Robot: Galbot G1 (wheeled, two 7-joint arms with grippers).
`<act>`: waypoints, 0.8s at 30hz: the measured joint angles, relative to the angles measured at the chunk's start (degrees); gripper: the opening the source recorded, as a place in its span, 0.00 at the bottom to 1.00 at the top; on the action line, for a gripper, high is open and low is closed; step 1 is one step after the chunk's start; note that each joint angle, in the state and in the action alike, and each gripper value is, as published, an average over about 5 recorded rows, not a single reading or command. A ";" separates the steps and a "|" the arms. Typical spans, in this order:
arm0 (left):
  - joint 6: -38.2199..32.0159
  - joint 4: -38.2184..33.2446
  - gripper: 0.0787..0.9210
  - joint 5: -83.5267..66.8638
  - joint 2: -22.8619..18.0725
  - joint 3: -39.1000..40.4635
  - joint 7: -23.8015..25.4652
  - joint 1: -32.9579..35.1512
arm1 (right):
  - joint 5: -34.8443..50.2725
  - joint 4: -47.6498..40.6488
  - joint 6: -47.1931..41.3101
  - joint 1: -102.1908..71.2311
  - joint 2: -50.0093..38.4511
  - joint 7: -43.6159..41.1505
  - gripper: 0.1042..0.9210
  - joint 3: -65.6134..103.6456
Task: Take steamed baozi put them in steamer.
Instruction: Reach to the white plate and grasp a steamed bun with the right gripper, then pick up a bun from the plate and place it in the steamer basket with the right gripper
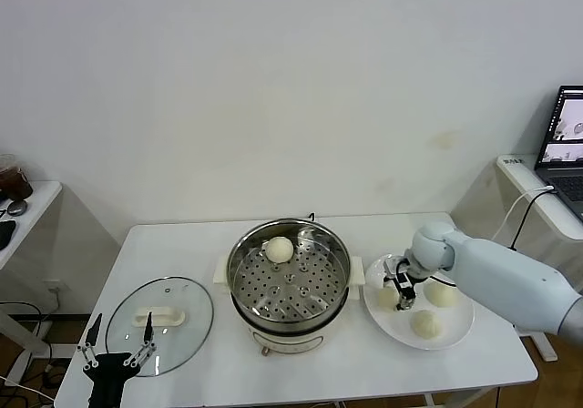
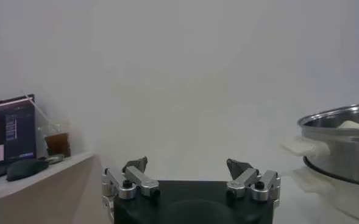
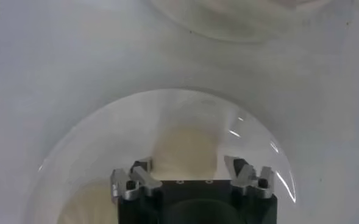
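The steamer stands mid-table with one steamed baozi on its perforated tray. Three more baozi lie on the white plate to its right: one far, one near, and one under my right gripper. In the right wrist view that baozi sits between the spread fingers of the right gripper, which is open with a finger close on each side. My left gripper is parked open at the table's front left, and the left wrist view shows it empty.
A round glass lid with a white handle lies flat left of the steamer, just beyond the left gripper. A laptop sits on a side table at far right. The left wrist view shows the steamer off to one side.
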 measured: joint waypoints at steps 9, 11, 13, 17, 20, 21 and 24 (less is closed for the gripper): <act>-0.01 -0.25 0.88 0.00 -0.03 -0.18 0.01 0.18 | 0.61 0.85 -0.38 0.80 -1.00 -0.66 0.43 0.30; -0.01 -0.30 0.88 -0.01 -0.01 -0.22 0.02 0.22 | 1.12 1.50 -0.40 1.44 -1.66 -0.89 0.41 0.17; 0.00 -0.40 0.88 -0.01 0.05 -0.14 0.06 0.24 | 1.80 2.32 -0.41 2.42 -2.54 -1.18 0.41 -0.09; 0.09 -0.71 0.88 0.00 0.24 0.32 0.17 -0.01 | 4.11 4.31 -0.71 5.79 -4.64 -1.64 0.42 -1.37; 0.22 -0.82 0.88 0.03 0.49 0.76 0.29 -0.38 | 7.01 5.94 -1.28 10.01 -5.78 -1.69 0.42 -3.48; 0.28 -0.80 0.88 0.03 0.59 0.90 0.32 -0.53 | 8.19 6.49 -1.52 11.81 -5.97 -1.67 0.42 -4.43; 0.53 -0.65 0.88 -0.02 0.93 1.30 0.38 -1.03 | 12.21 8.13 -2.44 18.08 -5.95 -1.50 0.43 -7.77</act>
